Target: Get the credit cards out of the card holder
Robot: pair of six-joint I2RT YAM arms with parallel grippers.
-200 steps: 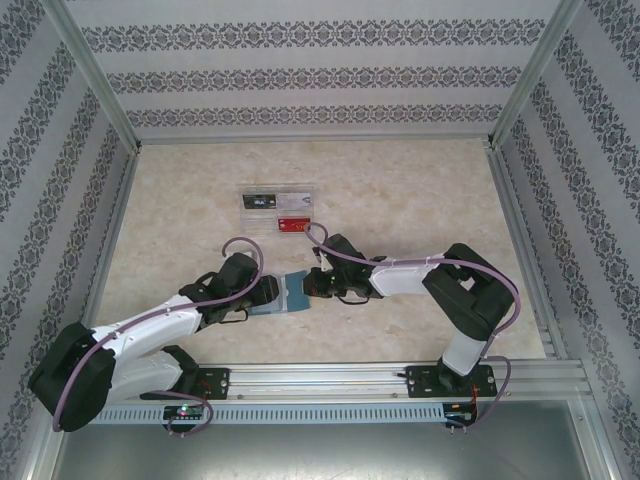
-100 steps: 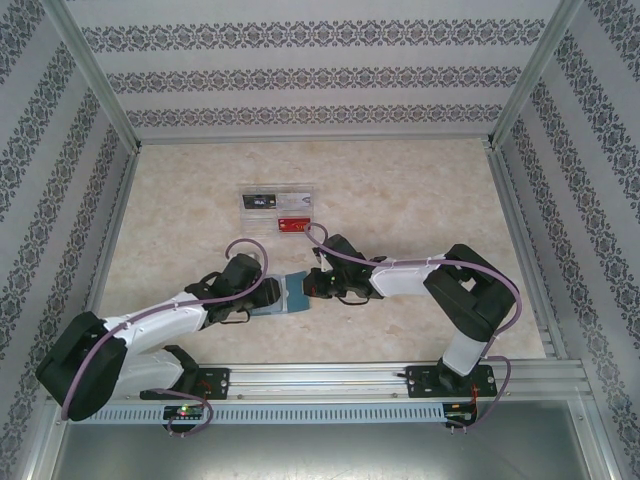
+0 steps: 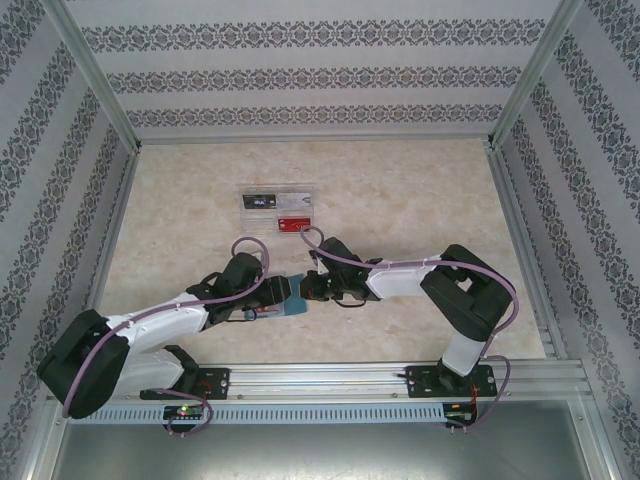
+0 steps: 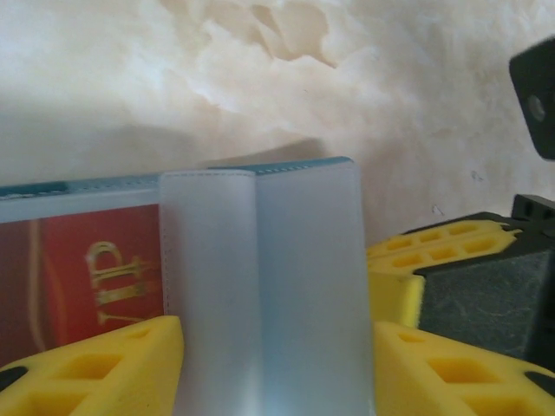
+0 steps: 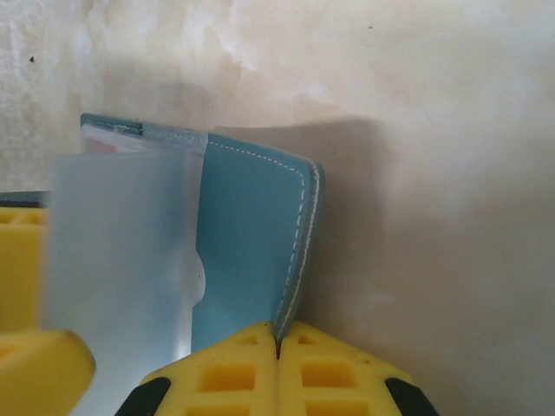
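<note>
While the right gripper (image 5: 277,342) pinches the card holder (image 5: 251,234), a red card (image 4: 78,269) shows

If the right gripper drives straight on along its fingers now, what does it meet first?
The right gripper is shut on the teal cover edge of the card holder, so it would shove that first. The left gripper sits just beyond, though depth is unclear.

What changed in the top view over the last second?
The right gripper, shut on the cover of the card holder, edged left toward the left gripper. The holder now looks narrower, with a red card showing at its left. The clear tray of cards stayed put.
</note>
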